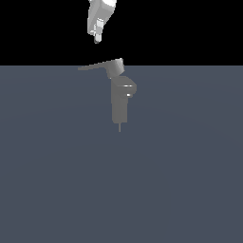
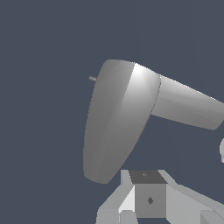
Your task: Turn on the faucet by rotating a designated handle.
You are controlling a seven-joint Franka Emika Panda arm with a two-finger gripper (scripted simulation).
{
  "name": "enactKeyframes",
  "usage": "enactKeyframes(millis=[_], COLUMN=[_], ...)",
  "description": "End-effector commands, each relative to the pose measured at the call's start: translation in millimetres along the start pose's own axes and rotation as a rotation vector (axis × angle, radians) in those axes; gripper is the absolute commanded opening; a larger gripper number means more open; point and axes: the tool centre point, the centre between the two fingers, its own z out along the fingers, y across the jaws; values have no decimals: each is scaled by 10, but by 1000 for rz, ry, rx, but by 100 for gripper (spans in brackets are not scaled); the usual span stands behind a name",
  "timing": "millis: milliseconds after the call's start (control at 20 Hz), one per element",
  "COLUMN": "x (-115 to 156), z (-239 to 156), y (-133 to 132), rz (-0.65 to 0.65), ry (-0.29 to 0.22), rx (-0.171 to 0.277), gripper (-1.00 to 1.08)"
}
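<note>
The grey faucet (image 1: 119, 102) stands upright on the floor, with a rounded bulge on the exterior view's right and a thin pin below. Its flat handle (image 1: 97, 65) reaches from the top cap toward the exterior view's left, tapering to a narrow end. My gripper (image 1: 97, 38) hangs above the handle's narrow half, apart from it, fingers together and empty. In the wrist view the handle (image 2: 116, 118) fills the middle as a broad blade. The cap's cylinder (image 2: 188, 105) joins it at one side. My gripper (image 2: 148, 197) sits close to the blade's rounded end.
A plain dark grey-blue floor (image 1: 180, 180) surrounds the faucet. No other objects show in either view.
</note>
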Motion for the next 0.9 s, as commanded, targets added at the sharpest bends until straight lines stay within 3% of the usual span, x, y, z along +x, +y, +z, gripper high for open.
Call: enactKeyframes(millis=[0, 400, 850], x=[3, -42, -114], z=[138, 576, 873], y=[-177, -646, -907], rz=[64, 231, 322], ry=[15, 75, 122], rx=[-9, -31, -39], gripper=[-100, -100, -100])
